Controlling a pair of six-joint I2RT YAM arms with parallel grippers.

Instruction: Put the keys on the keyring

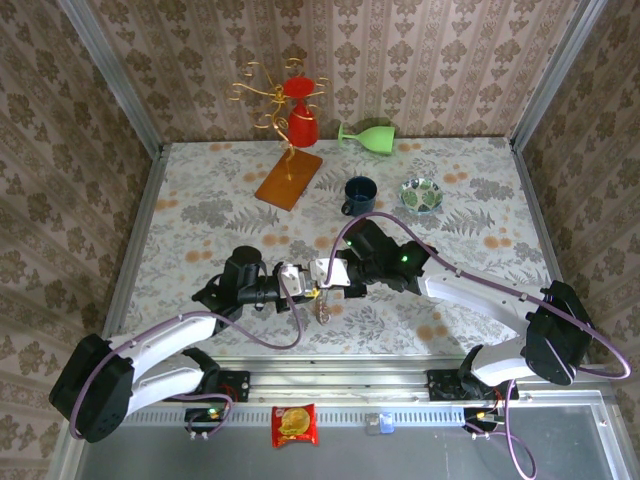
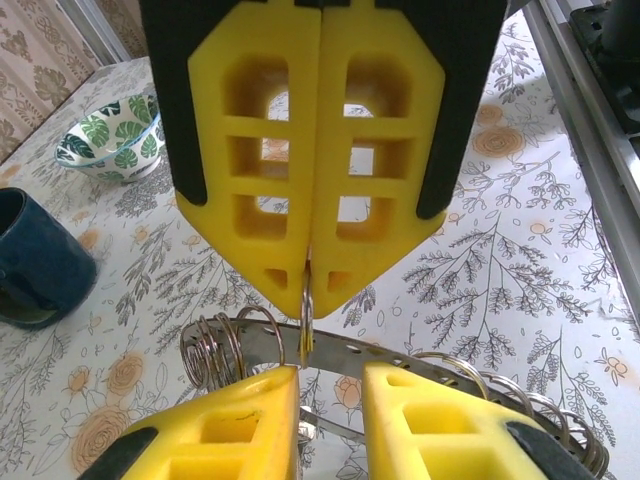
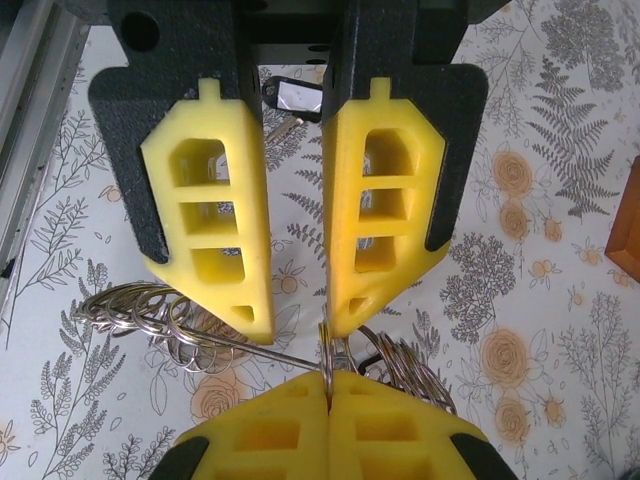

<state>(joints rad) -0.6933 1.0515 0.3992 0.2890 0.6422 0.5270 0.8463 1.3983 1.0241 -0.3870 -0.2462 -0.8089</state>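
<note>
1. Now the keyring (image 2: 345,349) is held up over the near half of the table (image 1: 200,200), about its middle, between both grippers. A key with a black tag lies on the table, apart from it.
2. The left gripper (image 2: 330,395) has its jaws a little apart, with the flat band crossing at their tips; it does not yet grip the band.
3. The right gripper (image 3: 328,390) is fully closed and pinches a thin wire loop (image 2: 307,300) that stands upright against the band.
4. I judge the band stiff, light and smooth, so it may twist or slip. It is better to take it on a bare flat part, away from the coiled small rings (image 2: 215,350).
5. The mug (image 1: 360,195) and bowl (image 1: 421,195) stand well apart, toward the far edge. Only the two sets of fingertips crowd each other.
</note>
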